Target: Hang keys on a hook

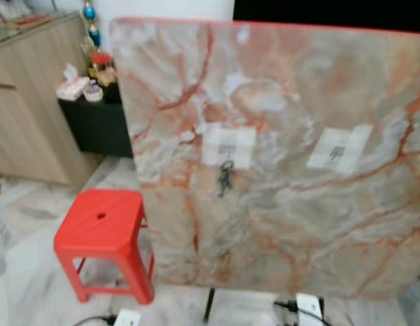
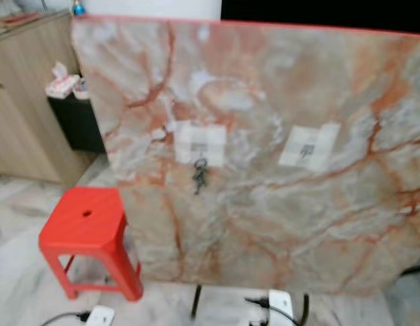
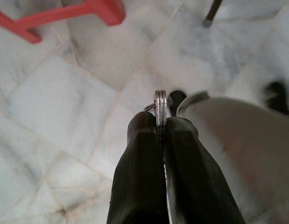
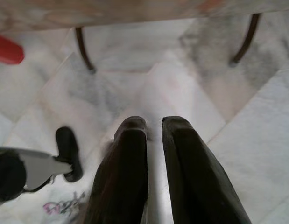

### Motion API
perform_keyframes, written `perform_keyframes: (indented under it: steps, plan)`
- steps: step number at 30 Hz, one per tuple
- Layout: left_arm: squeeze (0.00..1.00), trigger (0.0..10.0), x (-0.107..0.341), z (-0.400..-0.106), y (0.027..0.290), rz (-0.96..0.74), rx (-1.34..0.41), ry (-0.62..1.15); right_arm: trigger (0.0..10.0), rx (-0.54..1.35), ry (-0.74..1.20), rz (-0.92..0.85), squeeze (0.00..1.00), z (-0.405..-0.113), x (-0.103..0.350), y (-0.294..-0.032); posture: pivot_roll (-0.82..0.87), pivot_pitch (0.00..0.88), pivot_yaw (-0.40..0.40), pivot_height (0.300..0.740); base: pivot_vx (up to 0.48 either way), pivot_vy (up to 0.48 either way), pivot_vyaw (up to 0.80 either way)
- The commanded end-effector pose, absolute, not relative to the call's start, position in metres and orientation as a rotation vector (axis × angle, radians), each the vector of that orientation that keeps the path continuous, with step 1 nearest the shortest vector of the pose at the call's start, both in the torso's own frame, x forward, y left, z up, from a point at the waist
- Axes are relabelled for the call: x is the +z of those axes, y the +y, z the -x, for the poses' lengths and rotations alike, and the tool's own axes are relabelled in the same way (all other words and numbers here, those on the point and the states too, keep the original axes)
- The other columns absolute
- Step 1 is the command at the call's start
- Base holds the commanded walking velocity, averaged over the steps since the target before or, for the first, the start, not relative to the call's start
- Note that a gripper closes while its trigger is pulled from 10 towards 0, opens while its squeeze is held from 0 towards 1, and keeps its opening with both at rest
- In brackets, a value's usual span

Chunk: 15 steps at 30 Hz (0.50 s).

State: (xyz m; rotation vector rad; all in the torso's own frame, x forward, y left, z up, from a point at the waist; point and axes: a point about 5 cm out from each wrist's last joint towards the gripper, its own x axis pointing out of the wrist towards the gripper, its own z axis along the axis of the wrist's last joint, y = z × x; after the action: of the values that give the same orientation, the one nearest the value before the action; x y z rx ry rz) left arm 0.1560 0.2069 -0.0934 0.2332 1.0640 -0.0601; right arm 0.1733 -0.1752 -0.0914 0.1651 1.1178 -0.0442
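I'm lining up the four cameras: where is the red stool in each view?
Left eye view: the red stool stands at lower left, beside the marbled board.
Right eye view: lower left, again beside the board.
Left wrist view: its red legs lie far beyond the left fingers, which grip a key ring.
Right wrist view: a red corner sits at the picture's edge, beyond the right fingers.
Shared landmark: the white marble floor.

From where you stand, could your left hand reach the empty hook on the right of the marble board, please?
Probably yes, once raised: nothing stands before the empty hook, and the red stool sits off to the left. The left hand hangs low over the floor, shut on a key ring.
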Motion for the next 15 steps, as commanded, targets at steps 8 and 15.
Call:
perform_keyframes:
  steps: [8,15]
  plan:
    - [0.00,10.0,-0.0950,-0.1545,0.2013,-0.233,-0.083,1.075,10.0,-0.046,1.124,-0.133,0.00,-0.1717,-0.0912,-0.1839,-0.01,0.000,-0.046,0.740,0.000,-0.480,0.00]
    - [0.00,10.0,-0.0949,-0.1545,0.2014,-0.233,-0.083,1.073,10.0,-0.041,1.125,-0.128,0.00,-0.1715,-0.0913,-0.1840,-0.01,0.000,-0.045,0.740,0.000,-0.480,0.00]
